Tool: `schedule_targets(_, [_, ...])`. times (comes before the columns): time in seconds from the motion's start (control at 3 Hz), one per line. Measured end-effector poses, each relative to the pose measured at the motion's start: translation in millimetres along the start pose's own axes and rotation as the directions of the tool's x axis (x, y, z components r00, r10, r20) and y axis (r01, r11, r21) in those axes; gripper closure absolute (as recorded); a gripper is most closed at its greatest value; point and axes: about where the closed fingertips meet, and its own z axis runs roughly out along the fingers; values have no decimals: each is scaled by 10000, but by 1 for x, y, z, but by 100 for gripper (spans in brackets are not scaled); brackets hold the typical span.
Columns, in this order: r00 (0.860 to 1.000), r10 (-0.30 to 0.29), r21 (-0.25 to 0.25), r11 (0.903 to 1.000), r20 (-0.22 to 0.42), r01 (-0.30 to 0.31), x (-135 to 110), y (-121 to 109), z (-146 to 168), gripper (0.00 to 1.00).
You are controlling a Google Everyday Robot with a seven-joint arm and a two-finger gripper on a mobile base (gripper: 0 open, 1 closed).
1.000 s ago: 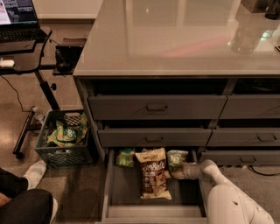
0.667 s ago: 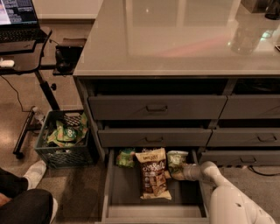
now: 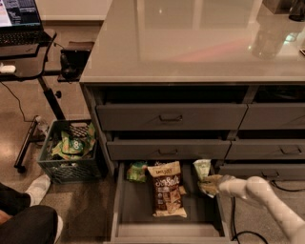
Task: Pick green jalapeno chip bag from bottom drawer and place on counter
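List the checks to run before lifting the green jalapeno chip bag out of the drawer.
1. The bottom drawer is pulled open: ok.
2. The green chip bag shows at the drawer's right rear: ok.
3. The tool is at that bag's lower end: ok.
4. The tool's hold on the bag: cannot tell.
5. The brown bag lies left of the tool, not under it: ok.
6. The counter has bare surface above the drawers: ok.

You're looking at an office break area, glossy counter (image 3: pixel 190 43) over grey drawers (image 3: pixel 171 116), laptop (image 3: pixel 19 14) on a small black desk (image 3: pixel 28 66), crate (image 3: pixel 66 167) of snack bags (image 3: pixel 71 145), gripper (image 3: pixel 209 185) at the right side of the open bottom drawer (image 3: pixel 138 209).
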Motion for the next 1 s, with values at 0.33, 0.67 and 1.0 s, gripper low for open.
schedule_targets(0.33, [9974,-317,-649,9972,652,359,-29,26,-55,100])
schedule_targets(0.67, [9940,-454,-988,9936,998,553,-44,40,-85,100])
schedule_targets(1.0, [9940,-454,-988,9936,998,553,-44,40,-85,100])
